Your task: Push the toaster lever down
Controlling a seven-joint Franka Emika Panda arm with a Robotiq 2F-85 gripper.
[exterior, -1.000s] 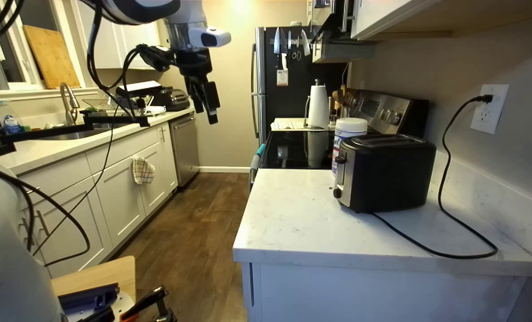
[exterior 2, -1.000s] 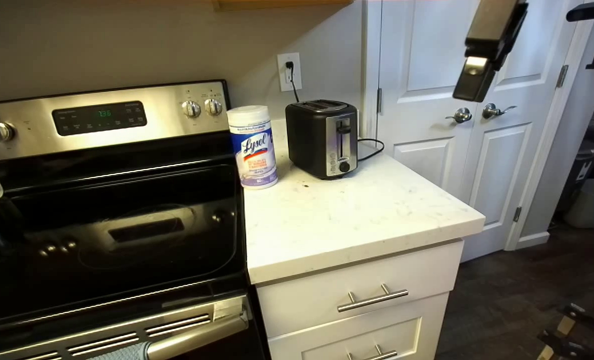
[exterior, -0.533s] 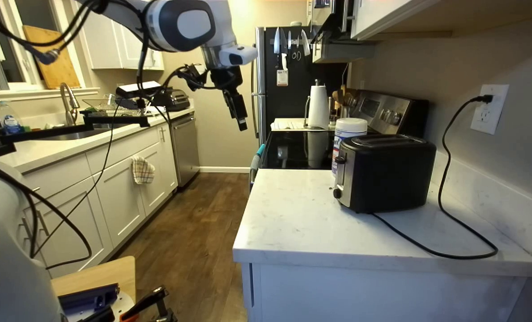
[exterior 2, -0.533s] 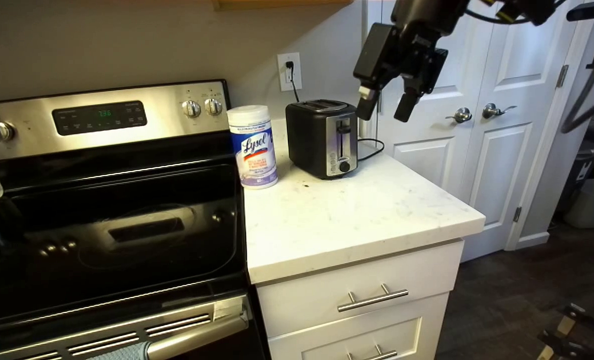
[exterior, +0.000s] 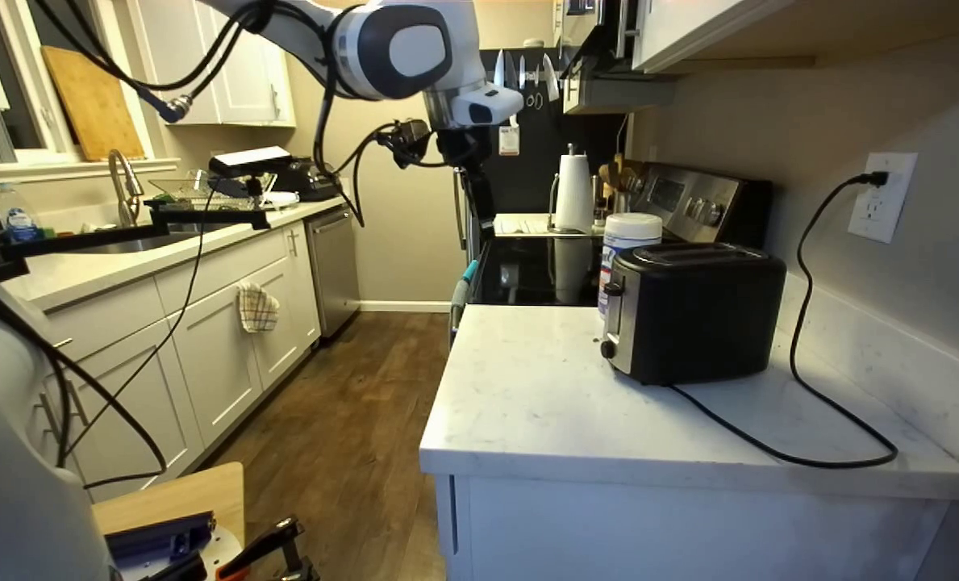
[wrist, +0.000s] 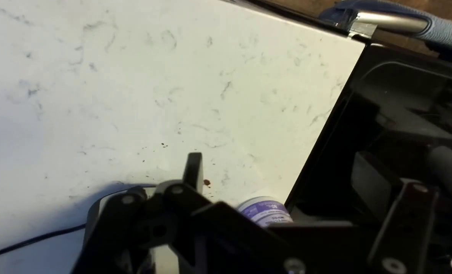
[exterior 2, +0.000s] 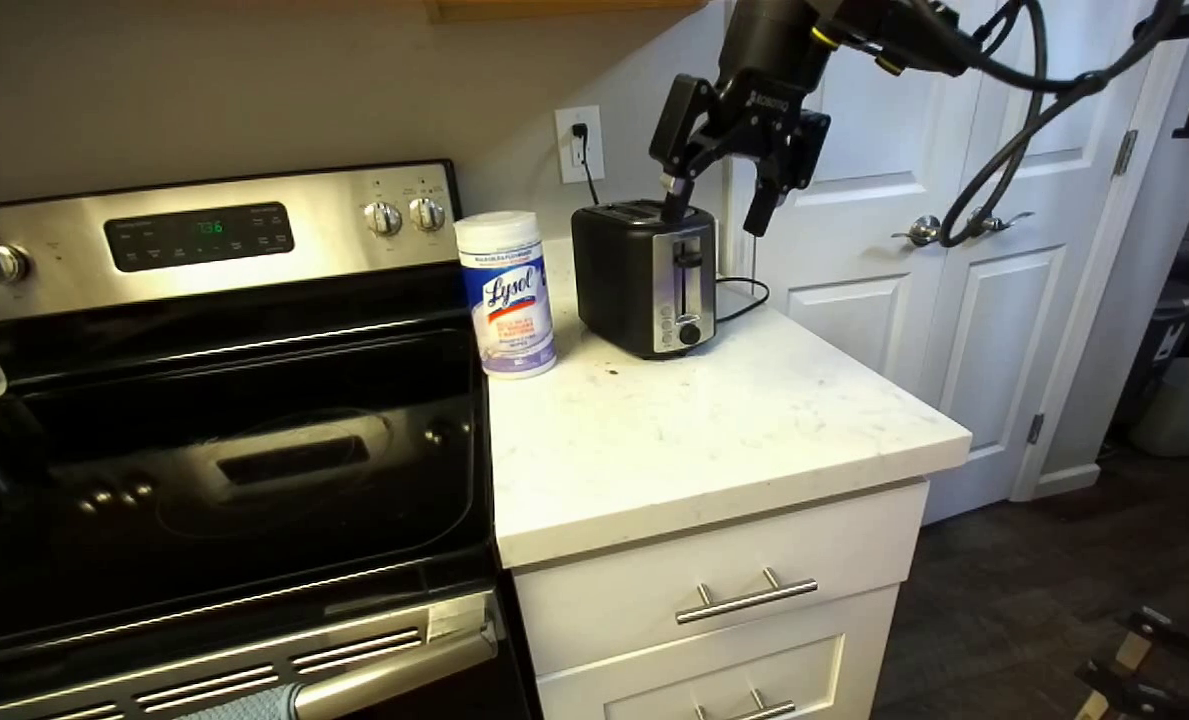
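Note:
The black toaster [exterior 2: 614, 275] with a steel front panel stands upright on the white counter; an exterior view [exterior: 705, 315] shows its long side. Its black lever [exterior 2: 689, 258] is near the top of the front slot and also shows in an exterior view [exterior: 613, 288]. My gripper [exterior 2: 717, 210] is open and empty, tilted downward. One fingertip overlaps the toaster's top in that view, but in an exterior view [exterior: 485, 224] the gripper hangs clearly apart, to the left of and above the toaster. In the wrist view the fingers [wrist: 281, 169] are spread wide, and the lever is hidden.
A Lysol wipes canister [exterior 2: 507, 310] stands beside the toaster, close to the black stove [exterior 2: 254, 440]. The toaster's cord [exterior: 802, 323] runs over the counter [exterior: 527, 387] to a wall outlet [exterior: 882, 198]. An upper cabinet [exterior: 737, 32] overhangs the counter.
The arm has swung toward the counter and toaster, with the gripper coming lower. The gripper has turned, so both fingers now show spread apart. The toaster and lever have not moved.

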